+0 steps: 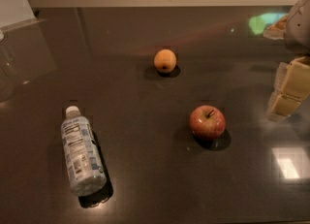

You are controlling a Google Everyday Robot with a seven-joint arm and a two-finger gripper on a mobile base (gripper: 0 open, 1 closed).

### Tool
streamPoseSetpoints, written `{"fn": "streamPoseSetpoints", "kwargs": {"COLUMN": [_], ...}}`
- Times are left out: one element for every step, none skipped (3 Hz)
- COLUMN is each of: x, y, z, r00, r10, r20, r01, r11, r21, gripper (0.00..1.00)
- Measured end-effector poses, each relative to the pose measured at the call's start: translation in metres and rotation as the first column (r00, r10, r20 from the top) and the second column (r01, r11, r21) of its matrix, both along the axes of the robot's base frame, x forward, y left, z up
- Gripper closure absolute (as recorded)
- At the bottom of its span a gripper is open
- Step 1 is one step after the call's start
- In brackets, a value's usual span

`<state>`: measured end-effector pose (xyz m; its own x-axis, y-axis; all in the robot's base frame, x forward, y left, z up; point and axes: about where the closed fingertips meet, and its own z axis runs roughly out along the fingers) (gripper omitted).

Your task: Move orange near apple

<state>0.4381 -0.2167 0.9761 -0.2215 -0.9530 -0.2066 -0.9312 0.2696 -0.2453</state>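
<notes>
The orange is a small, round, pale-orange fruit with a dark dimple, resting on the dark tabletop a little past the middle. The apple is red with yellowish streaks and a short dark stem. It sits nearer to me and to the right of the orange, well apart from it. My gripper hangs at the right edge of the view, above the table. It is to the right of the apple, clear of both fruits, and holds nothing that I can see.
A clear plastic water bottle with a white cap lies on its side at the front left. The dark glossy table ends at a pale wall at the back. A glass object stands at the left edge.
</notes>
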Motion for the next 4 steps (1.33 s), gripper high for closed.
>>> {"fn": "streamPoseSetpoints", "kwargs": {"x": [0.000,0.011,0.039,0.078], "y": [0.000,0.011,0.033,0.053], "z": [0.000,0.003,0.005,0.005], "r00": [1.0000,1.0000,0.9997,0.9995], "r10": [0.000,0.000,0.018,0.014], "r20": [0.000,0.008,0.019,0.027], "r01": [0.000,0.000,-0.020,-0.019], "r11": [1.000,0.999,0.995,0.982], "r21": [0.000,0.038,0.102,0.188], "gripper": [0.00,0.00,0.00,0.00]}}
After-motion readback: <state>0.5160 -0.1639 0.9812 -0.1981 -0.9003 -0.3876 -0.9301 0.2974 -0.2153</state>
